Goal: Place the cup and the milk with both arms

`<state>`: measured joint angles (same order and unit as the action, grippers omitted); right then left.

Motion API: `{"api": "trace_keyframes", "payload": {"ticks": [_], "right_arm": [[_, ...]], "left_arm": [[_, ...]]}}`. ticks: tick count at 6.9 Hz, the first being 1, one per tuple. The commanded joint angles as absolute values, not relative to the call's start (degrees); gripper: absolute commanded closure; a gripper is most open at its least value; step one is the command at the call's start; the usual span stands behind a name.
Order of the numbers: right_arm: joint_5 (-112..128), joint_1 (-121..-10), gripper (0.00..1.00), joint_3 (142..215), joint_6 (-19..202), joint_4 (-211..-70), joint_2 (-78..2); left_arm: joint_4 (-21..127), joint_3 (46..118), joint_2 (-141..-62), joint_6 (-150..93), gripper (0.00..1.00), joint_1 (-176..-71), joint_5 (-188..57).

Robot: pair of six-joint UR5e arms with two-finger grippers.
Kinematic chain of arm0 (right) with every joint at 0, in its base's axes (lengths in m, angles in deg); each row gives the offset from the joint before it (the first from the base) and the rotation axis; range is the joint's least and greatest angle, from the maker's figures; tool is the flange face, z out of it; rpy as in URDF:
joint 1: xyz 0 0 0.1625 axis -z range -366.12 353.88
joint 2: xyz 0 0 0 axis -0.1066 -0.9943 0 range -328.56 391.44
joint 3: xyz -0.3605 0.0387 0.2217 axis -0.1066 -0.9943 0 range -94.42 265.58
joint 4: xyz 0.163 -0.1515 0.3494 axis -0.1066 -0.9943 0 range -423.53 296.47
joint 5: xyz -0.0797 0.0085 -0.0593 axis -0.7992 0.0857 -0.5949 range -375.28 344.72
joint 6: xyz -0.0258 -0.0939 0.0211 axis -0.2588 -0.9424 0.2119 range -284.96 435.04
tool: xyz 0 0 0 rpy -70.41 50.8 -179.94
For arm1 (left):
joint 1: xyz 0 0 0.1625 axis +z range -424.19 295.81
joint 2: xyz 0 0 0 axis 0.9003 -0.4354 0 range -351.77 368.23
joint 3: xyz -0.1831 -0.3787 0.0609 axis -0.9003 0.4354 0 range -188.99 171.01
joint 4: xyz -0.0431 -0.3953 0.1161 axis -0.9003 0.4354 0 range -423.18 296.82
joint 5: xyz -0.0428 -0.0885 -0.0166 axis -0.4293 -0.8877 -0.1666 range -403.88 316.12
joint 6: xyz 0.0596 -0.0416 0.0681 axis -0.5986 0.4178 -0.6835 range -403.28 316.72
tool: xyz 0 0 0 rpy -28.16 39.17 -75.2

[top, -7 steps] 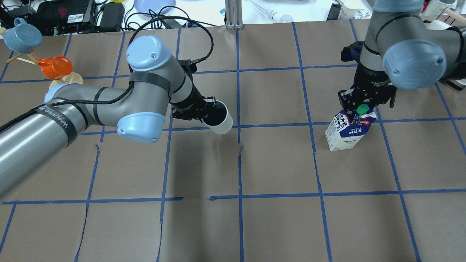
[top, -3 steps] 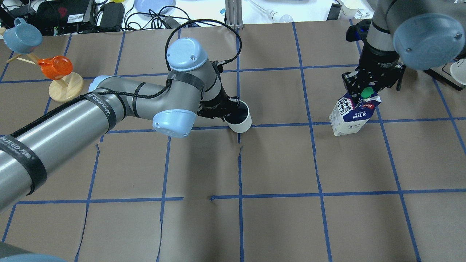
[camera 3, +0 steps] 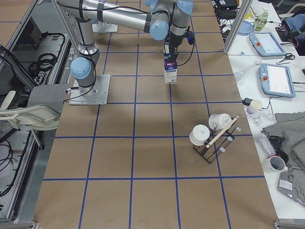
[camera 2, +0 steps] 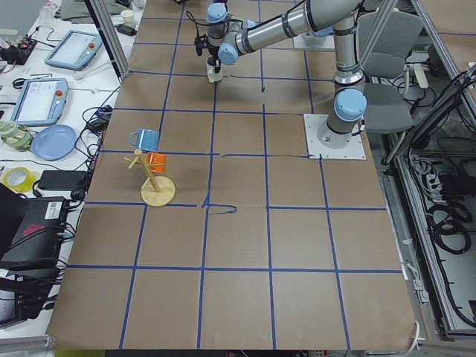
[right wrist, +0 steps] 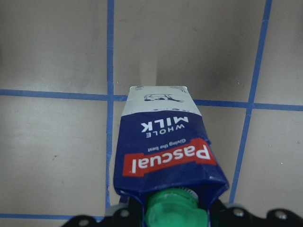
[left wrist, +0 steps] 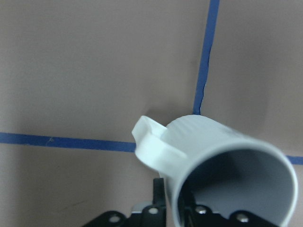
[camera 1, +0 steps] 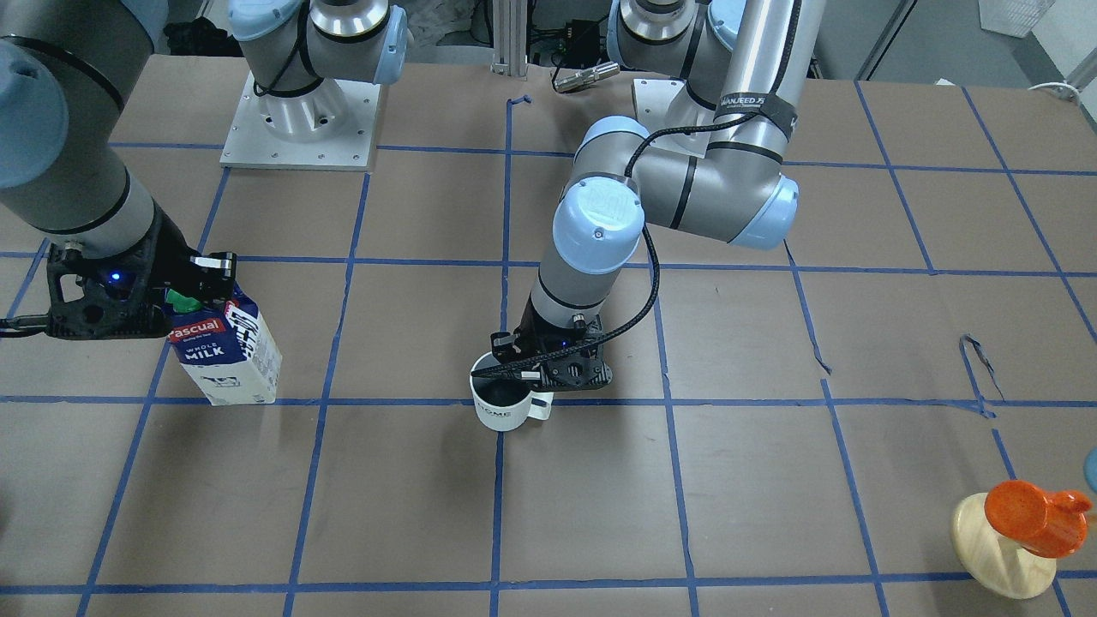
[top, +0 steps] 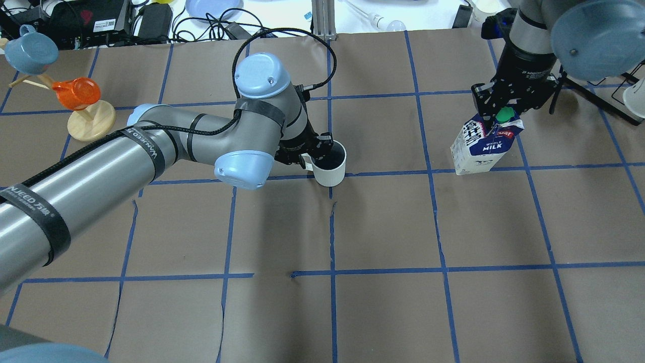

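Observation:
The white "HOME" cup (top: 331, 169) is upright at a blue tape crossing mid-table, also in the front view (camera 1: 504, 410) and left wrist view (left wrist: 222, 146). My left gripper (top: 316, 154) is opening at its rim beside the handle. I cannot tell whether the cup touches the paper. The blue-and-white milk carton (top: 482, 146) hangs slightly tilted at the right, its base clear of the table. It also shows in the front view (camera 1: 227, 347) and right wrist view (right wrist: 163, 151). My right gripper (top: 500, 112) is shut on its top ridge by the green cap.
A pale wooden stand (top: 90, 123) with an orange cup (top: 75, 93) and a blue cup (top: 30, 50) is at the far left. A dark rack with white cups (camera 3: 209, 136) stands beyond the milk on the right. Cables and clutter line the far edge.
My left arm carried the cup to the right and tipped it from tilted to upright. My right arm carried the milk toward the far side of the table.

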<state>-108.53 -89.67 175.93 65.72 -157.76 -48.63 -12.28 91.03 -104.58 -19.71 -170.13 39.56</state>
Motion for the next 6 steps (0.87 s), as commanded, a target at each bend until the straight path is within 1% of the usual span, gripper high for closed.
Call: {"api": "trace_keyframes", "payload": {"ticks": [1,2,4,6], "right_arm": [[-105.5,-91.2,0.67,175.8,72.9,-158.4,-47.7],[-104.1,-93.7,0.67,175.8,76.4,-158.5,-47.2],[-102.7,-102.2,0.67,175.7,86.5,-161.8,-44.7],[-102.6,-105.6,0.66,174.7,89.0,-164.1,-42.8]], "left_arm": [[-7.6,87.4,-102.3,-21.3,0.02,-168.6,42.2],[1.3,84.8,-99.3,-28.7,0.00,-163.9,43.1],[12.9,81.2,-92.7,-40.2,0.00,-156.3,43.2],[14.7,81.0,-85.6,-43.3,0.00,-152.6,43.8]]}}
